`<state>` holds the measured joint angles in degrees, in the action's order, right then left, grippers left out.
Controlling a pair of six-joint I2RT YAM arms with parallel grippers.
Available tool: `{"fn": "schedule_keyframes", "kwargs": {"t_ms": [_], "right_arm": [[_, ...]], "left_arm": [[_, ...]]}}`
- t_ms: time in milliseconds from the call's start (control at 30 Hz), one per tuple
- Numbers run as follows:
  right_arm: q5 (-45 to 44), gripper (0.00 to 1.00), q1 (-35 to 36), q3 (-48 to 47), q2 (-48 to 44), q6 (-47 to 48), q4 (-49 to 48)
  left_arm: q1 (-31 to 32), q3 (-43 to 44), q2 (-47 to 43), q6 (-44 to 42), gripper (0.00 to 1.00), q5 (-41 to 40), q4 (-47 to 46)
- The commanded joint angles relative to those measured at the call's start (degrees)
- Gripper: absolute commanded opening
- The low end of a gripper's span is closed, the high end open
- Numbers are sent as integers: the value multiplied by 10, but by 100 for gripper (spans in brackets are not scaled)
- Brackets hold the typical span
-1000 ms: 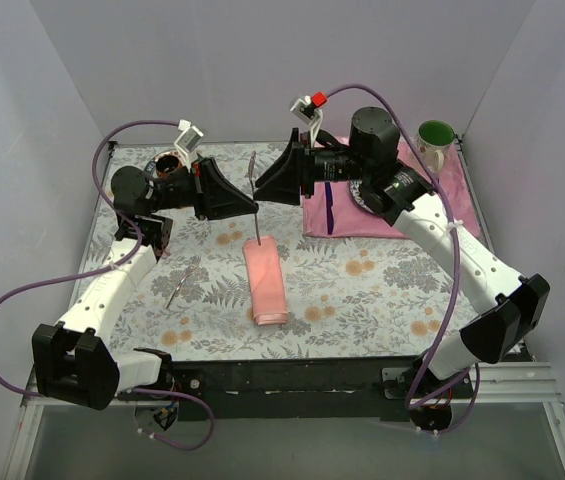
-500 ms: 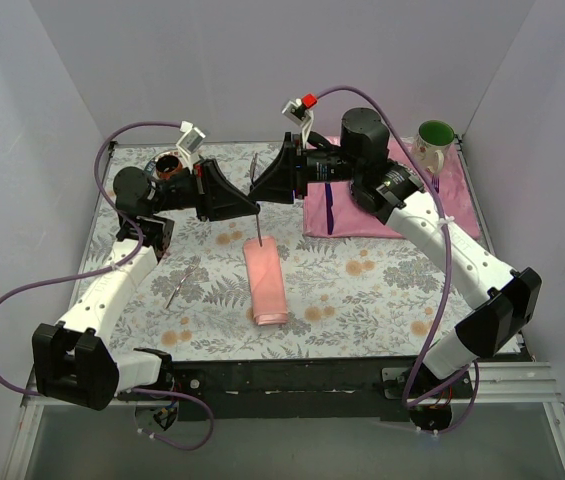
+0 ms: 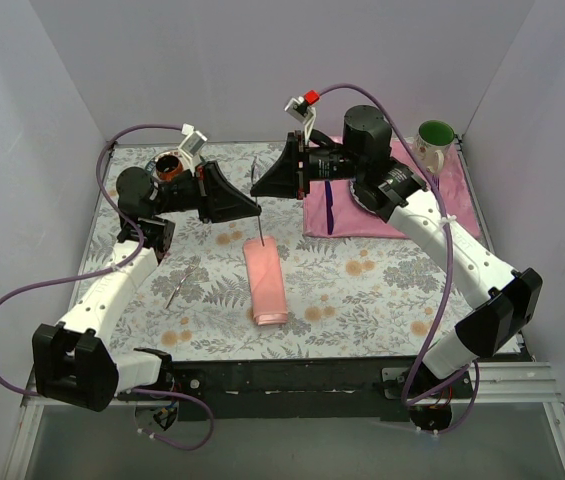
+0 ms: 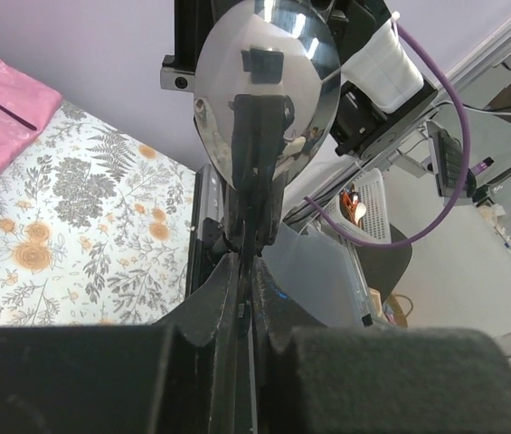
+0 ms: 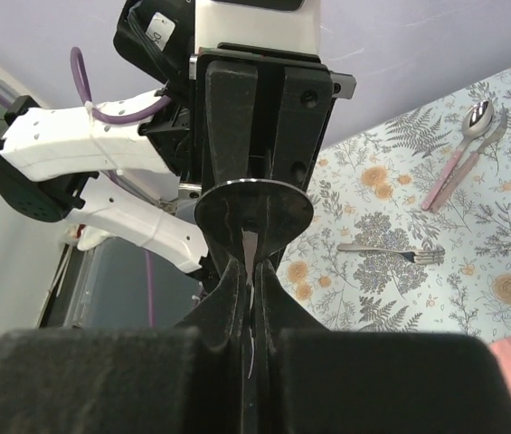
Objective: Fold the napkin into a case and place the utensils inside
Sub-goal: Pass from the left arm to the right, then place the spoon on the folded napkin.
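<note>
The right gripper (image 3: 254, 190) now points nearly level and is closed on the spoon (image 3: 252, 167). The left gripper (image 3: 258, 211) sits a touch further right.

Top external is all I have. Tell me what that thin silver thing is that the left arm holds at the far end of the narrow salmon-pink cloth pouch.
Observer: The left wrist view shows a shiny silver metal spoon with an oval bowl. The left fingers pinch its handle about midway along.
Operator: Now name the loose silver piece lying left of the pouch.
Observer: The right wrist view shows tines on it. It is a small silver metal fork, lying flat on the floral tablecloth with nothing touching it.
</note>
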<state>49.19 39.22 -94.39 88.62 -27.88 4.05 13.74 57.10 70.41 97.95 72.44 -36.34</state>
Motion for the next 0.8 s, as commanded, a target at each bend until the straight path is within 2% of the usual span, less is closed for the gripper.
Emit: {"fn": "schedule_keyframes", "kwargs": {"t_ms": [0,33,67,100,133,233,267,300,333,433,633,767], "right_arm": [[-7,1,-1,-34,-2,8,-5],[-16,1,0,-35,-2,9,-1],[-32,1,-1,-40,-4,21,7],[-82,1,-1,-40,-5,32,39],[-117,1,-1,-40,-8,42,56],[-287,1,2,-28,-16,63,114],[-325,1,6,-23,-15,66,122],[-385,1,19,-22,-6,79,131],[-413,1,29,-24,1,88,149],[-507,1,66,-11,28,70,161],[-576,1,81,-72,136,74,229],[-626,1,103,-61,168,87,234]], "left_arm": [[2,5,-15,-41,21,-17,70],[2,10,-16,-52,38,-23,90],[-2,16,-19,-94,50,-38,114],[-7,23,-21,-121,64,-55,188],[-16,36,-31,-150,98,-74,224],[-75,49,-43,-212,98,-150,331],[-106,58,-52,-218,98,-193,360],[-116,64,-57,-234,98,-277,424],[-126,70,-61,-243,98,-322,451],[-127,68,-73,-287,98,-362,477],[-127,42,-101,-317,98,-425,497],[-127,24,-114,-329,98,-467,499]]}}
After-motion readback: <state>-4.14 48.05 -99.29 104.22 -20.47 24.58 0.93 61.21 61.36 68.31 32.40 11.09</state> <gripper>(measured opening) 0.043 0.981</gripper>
